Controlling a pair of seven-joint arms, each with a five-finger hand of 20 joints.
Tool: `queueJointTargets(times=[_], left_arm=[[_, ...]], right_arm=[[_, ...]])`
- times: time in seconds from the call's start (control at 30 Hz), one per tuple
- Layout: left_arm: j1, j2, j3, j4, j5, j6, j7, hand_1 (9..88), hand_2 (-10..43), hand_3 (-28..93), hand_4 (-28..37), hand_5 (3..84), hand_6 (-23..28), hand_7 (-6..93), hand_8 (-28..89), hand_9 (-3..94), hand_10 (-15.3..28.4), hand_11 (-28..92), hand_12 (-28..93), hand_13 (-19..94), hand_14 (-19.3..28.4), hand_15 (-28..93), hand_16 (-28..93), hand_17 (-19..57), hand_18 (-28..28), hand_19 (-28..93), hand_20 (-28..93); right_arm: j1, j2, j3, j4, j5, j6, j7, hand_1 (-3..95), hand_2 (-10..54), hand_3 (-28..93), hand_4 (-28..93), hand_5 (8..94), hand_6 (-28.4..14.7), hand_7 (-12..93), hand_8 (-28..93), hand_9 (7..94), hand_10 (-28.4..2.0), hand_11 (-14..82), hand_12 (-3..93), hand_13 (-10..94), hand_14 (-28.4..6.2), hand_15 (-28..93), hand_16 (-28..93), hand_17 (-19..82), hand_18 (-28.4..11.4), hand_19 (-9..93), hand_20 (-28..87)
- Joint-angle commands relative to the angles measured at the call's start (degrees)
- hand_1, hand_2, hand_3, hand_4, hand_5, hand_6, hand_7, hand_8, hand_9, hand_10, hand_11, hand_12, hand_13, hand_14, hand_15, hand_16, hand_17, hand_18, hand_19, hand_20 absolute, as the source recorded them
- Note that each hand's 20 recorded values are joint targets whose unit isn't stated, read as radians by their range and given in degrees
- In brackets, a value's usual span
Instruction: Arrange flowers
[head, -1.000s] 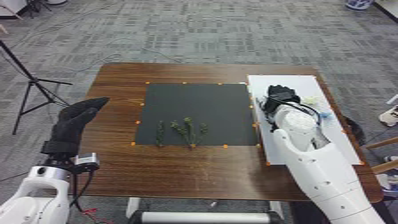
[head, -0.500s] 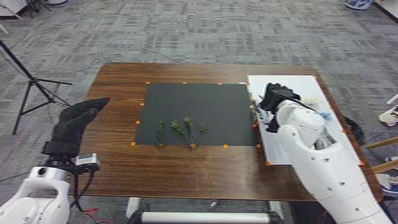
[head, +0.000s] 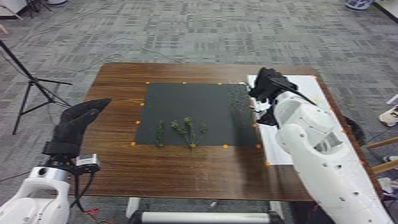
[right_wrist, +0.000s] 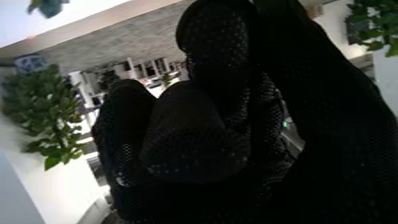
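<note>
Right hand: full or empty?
Full: the right hand holds a leafy sprig. Its fingers are curled in the wrist view, and leaves extend over the dark mat in the head view.

Four green sprigs (head: 188, 131) (one rather faint), one dark mat (head: 182, 102), one white board (head: 278, 152), two hands (head: 78, 116), one table (head: 195, 172)

left hand (head: 78, 116): left of black mat (head: 191, 97), apart from it, fingers extended. right hand (head: 270, 86): at mat's right edge, fingers curled, forearm angled forward-left.
</note>
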Motion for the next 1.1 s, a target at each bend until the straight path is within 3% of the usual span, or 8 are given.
queueJointTargets(times=[0.03, 0.6, 0.8, 1.1], left_arm=[[1.1, 0.45, -0.85, -0.95, -0.4, -0.58, -0.91, 24.6, -9.5, 67, -23.4, 46.2, 2.4, 17.8, -8, 37.5, 11.0, 15, 13, 28, 12.8, 7, 3, -0.9, 9.9, 0, 14], [-1.2, 0.89, 1.15, -0.24, -0.25, -2.04, -1.54, 24.7, -9.5, 67, -23.5, 46.1, 2.3, 17.6, -8, 37.3, 11.0, 15, 13, 28, 12.8, 7, 3, -0.9, 9.9, 0, 14], [-0.3, 0.76, 0.71, -0.6, -0.46, -1.5, -1.38, 24.5, -9.5, 67, -23.4, 46.1, 2.3, 17.7, -8, 37.2, 11.0, 15, 13, 28, 12.8, 7, 3, -0.9, 9.9, 0, 14], [-0.5, 0.8, 0.68, -0.6, -0.31, -1.89, -1.49, 24.5, -9.5, 67, -23.3, 46.0, 2.3, 17.5, -8, 37.0, 10.9, 15, 13, 28, 12.9, 7, 3, -1.0, 9.9, 0, 14]], right_arm=[[-3.2, -5.4, 0.3, -2.5, 1.3, -0.7, 2.5, 54.7, -7.4, 61, -8, 81.8, -2.8, 30, 30, 93.7, -11.5, 42.6, 26.2, 94, -1.5, 69, 22, 77, -9.9, 93, 57], [-7.2, -15.0, 2.7, 5.6, -4.1, -1.3, 3.9, 54.8, -7.7, 61, -7, 82.2, -3.0, 30, 30, 93.7, -11.6, 43.6, 25.0, 94, -1.1, 70, 21, 78, -9.4, 93, 57], [-8.4, -16.2, 4.5, 6.8, -4.4, -1.9, 4.9, 54.7, -7.8, 62, -7, 82.5, -3.0, 30, 30, 93.7, -11.6, 43.9, 24.4, 94, -1.1, 69, 21, 78, -9.3, 93, 56], [-8.9, -16.9, 2.2, 6.6, -3.3, -2.4, 4.7, 54.7, -7.9, 61, -7, 82.9, -3.1, 30, 29, 93.7, -11.6, 44.2, 23.6, 94, -1.2, 69, 21, 78, -9.3, 93, 56]])
